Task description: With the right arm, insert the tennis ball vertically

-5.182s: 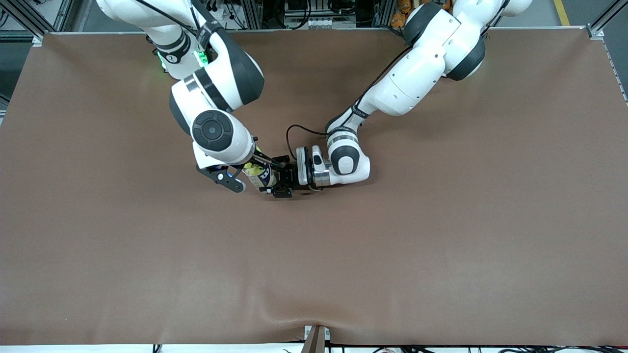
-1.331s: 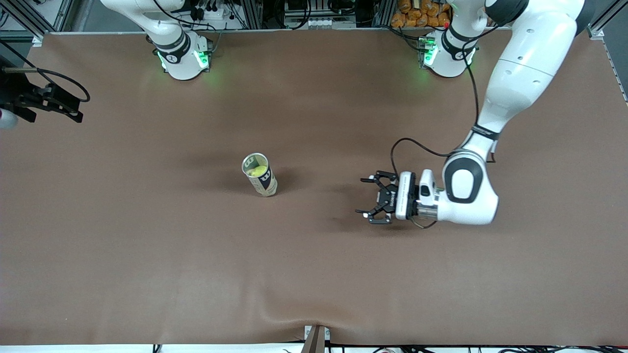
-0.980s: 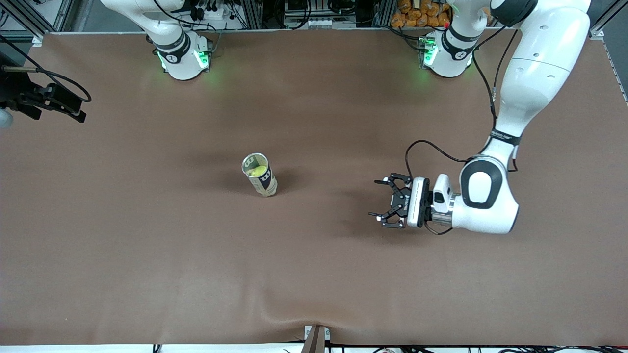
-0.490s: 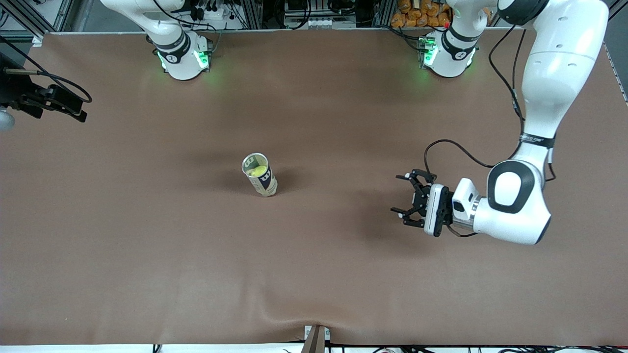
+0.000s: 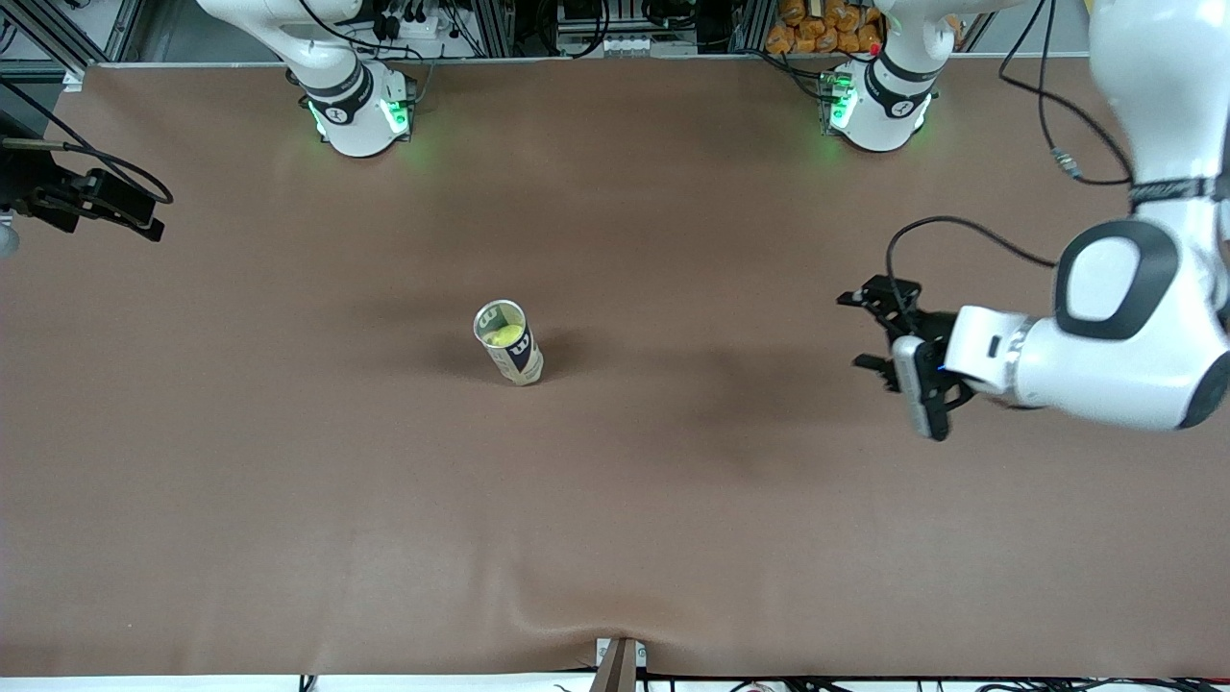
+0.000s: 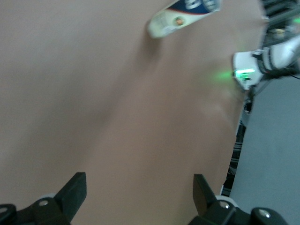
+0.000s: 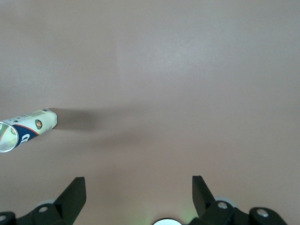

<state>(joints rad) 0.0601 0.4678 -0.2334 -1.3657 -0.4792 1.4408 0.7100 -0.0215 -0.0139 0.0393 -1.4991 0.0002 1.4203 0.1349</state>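
Observation:
A tennis ball can (image 5: 516, 354) stands upright in the middle of the table with its top open. A yellow-green tennis ball (image 5: 502, 335) sits inside it. The can also shows in the left wrist view (image 6: 185, 16) and in the right wrist view (image 7: 28, 129). My left gripper (image 5: 850, 330) is open and empty, up in the air over bare table toward the left arm's end; its fingers (image 6: 75, 190) frame only table. My right gripper (image 5: 154, 216) is open and empty, high over the right arm's end of the table; its fingers (image 7: 75, 192) frame only table.
The brown table mat (image 5: 615, 538) is bare around the can. The two arm bases (image 5: 356, 115) (image 5: 874, 106) stand at the edge farthest from the front camera, lit green. The left arm's base also shows in the left wrist view (image 6: 248, 70).
Both grippers have left the can, which now stands alone with the ball in it. My left gripper has kept pulling back toward the left arm's end and has risen. The right gripper has also pulled back and risen.

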